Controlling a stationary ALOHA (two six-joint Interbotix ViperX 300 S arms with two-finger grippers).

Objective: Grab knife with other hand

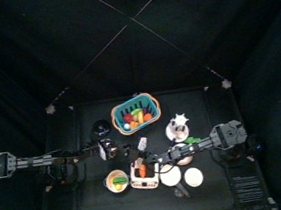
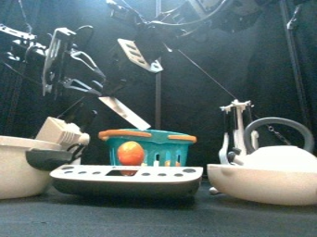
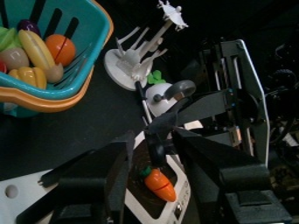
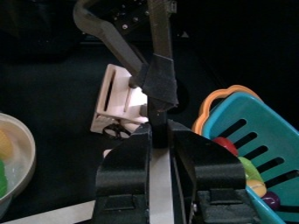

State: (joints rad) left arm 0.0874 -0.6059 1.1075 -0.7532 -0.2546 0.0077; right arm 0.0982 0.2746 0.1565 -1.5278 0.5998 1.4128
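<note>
Near the table's front edge sit a white bowl (image 2: 28, 167) and a toy stove (image 2: 124, 178). Above the stove, the right gripper (image 4: 160, 112) pinches the knife (image 3: 162, 131) by its black handle, blade hanging down. The left gripper (image 3: 152, 162) has its jaws spread around the knife. Farther back stands a teal basket (image 1: 138, 111) of fruit.

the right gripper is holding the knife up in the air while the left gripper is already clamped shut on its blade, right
Not quite. The right gripper does hold the knife up, but the left gripper is not clamped on it: the left wrist view shows its jaws standing apart on either side of the knife.
</note>
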